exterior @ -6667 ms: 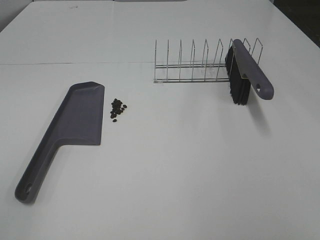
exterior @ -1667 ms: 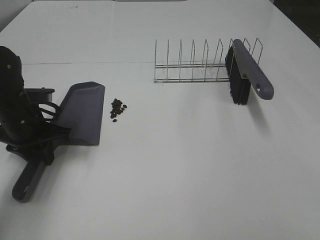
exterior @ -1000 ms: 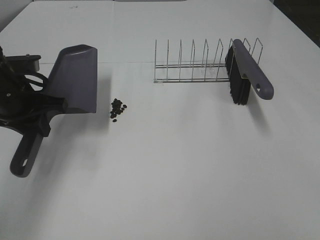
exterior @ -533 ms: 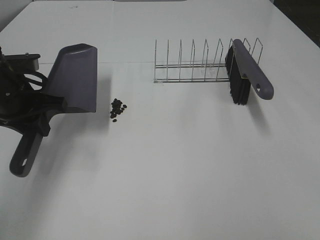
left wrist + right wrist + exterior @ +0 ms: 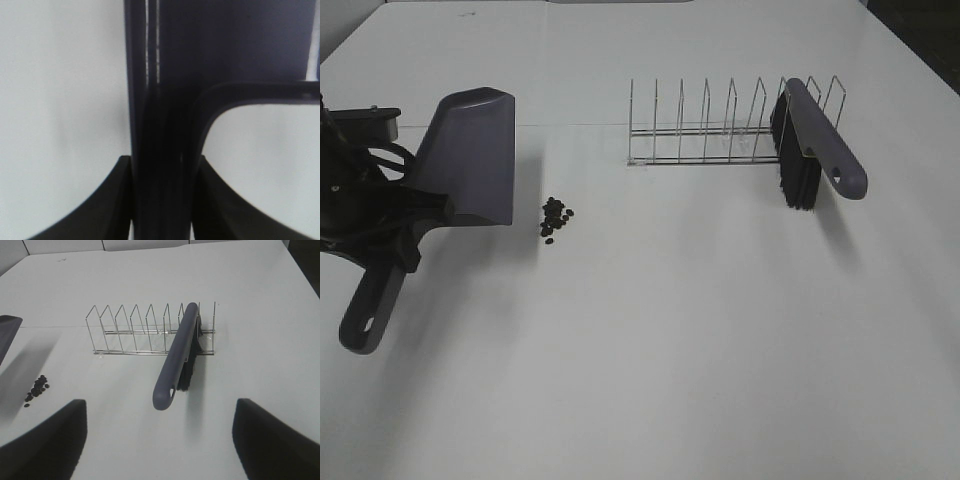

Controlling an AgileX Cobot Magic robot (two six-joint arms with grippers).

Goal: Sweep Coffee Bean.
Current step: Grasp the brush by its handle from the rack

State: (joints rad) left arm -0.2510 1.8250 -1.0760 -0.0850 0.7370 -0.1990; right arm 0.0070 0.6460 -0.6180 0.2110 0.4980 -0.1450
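Several tiny dark coffee beans (image 5: 555,218) lie in a small cluster on the white table; they also show in the right wrist view (image 5: 36,388). My left gripper (image 5: 408,228) is shut on the handle of the grey-purple dustpan (image 5: 470,158) and holds it lifted and tilted, just left of the beans. In the left wrist view the handle (image 5: 160,125) sits between the fingers (image 5: 117,200). The grey brush (image 5: 823,140) with black bristles leans in the wire rack (image 5: 705,130). My right gripper (image 5: 160,450) is open and empty, short of the brush (image 5: 179,357).
The wire rack (image 5: 135,332) stands at the back of the table, right of centre, with the brush at its right end. The table (image 5: 670,350) is white, with a thin seam line running across the back.
My left arm came in, closed on the dustpan handle and lifted the pan off the table, tilting it. In the last second it has hardly moved. Beans and brush are unmoved.
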